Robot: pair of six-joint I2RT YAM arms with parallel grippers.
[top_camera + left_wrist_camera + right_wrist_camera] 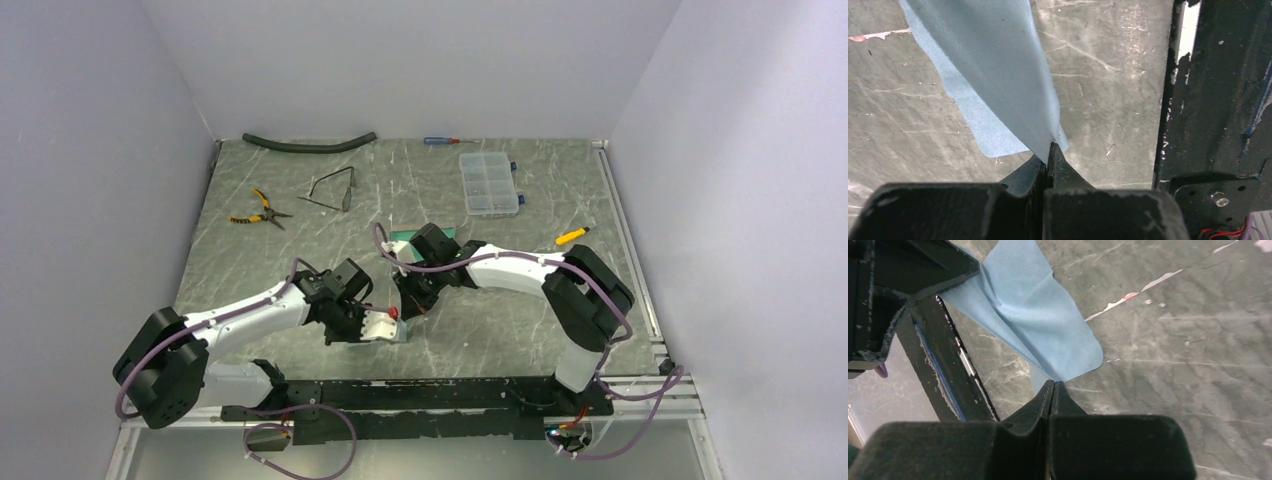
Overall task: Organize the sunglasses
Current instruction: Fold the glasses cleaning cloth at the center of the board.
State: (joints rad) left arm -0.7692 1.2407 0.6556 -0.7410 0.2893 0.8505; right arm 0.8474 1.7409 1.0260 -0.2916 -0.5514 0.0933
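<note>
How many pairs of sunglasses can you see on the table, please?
1. The sunglasses lie far back on the left, just right of the pliers; the arms could hide another.

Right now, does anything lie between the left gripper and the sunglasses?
Nothing visible lies between the left gripper and the sunglasses; the pliers sit off to the left. That gripper is shut on a blue cloth.
</note>
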